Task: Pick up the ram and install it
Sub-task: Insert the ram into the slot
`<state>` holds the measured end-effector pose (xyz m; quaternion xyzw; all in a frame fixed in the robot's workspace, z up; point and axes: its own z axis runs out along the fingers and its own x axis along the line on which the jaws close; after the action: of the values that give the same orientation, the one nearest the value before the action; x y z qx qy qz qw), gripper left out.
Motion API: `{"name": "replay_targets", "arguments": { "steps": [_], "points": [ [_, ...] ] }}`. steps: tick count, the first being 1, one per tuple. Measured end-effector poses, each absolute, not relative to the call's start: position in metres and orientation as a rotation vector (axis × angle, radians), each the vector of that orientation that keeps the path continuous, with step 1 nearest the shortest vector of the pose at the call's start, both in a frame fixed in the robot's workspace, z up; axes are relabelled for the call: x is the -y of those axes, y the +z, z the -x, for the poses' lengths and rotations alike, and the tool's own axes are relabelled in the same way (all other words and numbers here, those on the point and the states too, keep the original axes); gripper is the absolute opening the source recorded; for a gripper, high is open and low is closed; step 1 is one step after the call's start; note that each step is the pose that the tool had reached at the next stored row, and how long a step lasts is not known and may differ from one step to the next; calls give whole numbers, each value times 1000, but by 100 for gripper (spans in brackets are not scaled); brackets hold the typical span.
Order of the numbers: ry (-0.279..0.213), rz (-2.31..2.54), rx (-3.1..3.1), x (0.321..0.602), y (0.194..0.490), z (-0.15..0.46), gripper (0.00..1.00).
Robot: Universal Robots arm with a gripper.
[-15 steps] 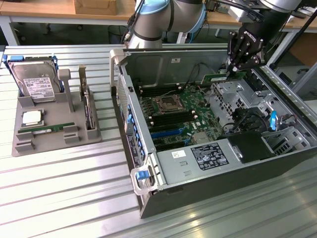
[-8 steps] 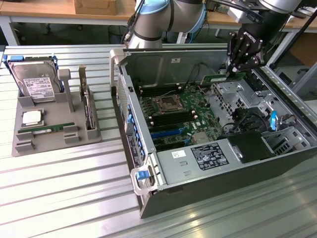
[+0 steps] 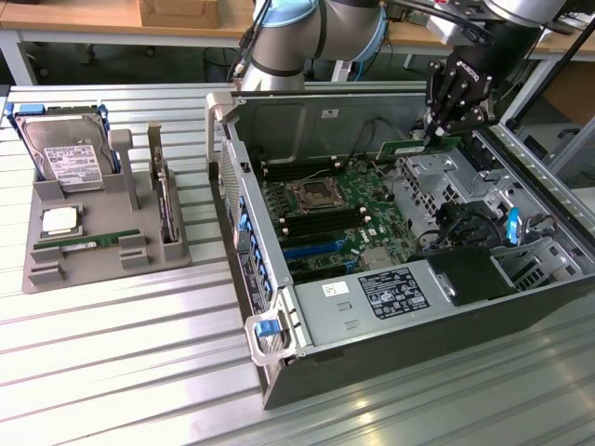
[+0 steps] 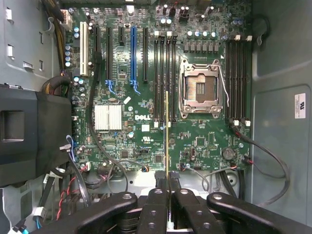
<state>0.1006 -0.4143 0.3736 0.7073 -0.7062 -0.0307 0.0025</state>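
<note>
Fingers [image 4: 157, 214] pinch the ram [image 4: 167, 136] near its middle, edge-down above the motherboard [image 4: 204, 141] in the open computer case [image 3: 418, 362], its long axis stretching out on both sides of them, parallel to the black memory slots [image 4: 157, 73].

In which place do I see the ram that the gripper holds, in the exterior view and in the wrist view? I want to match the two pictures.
Exterior view: the ram is clamped in the gripper, above the far side of the open case, toward the exterior view's right.
Wrist view: the ram is edge-on, a thin line running out from the gripper over the motherboard.
Shared landmark: the empty processor socket.
</note>
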Motion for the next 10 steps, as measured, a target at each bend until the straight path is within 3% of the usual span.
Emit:
{"name": "replay_targets", "arguments": {
  "steps": [10],
  "points": [
    [-96, -2219, 2215, 414, 372, -101, 12]
  ]
}}
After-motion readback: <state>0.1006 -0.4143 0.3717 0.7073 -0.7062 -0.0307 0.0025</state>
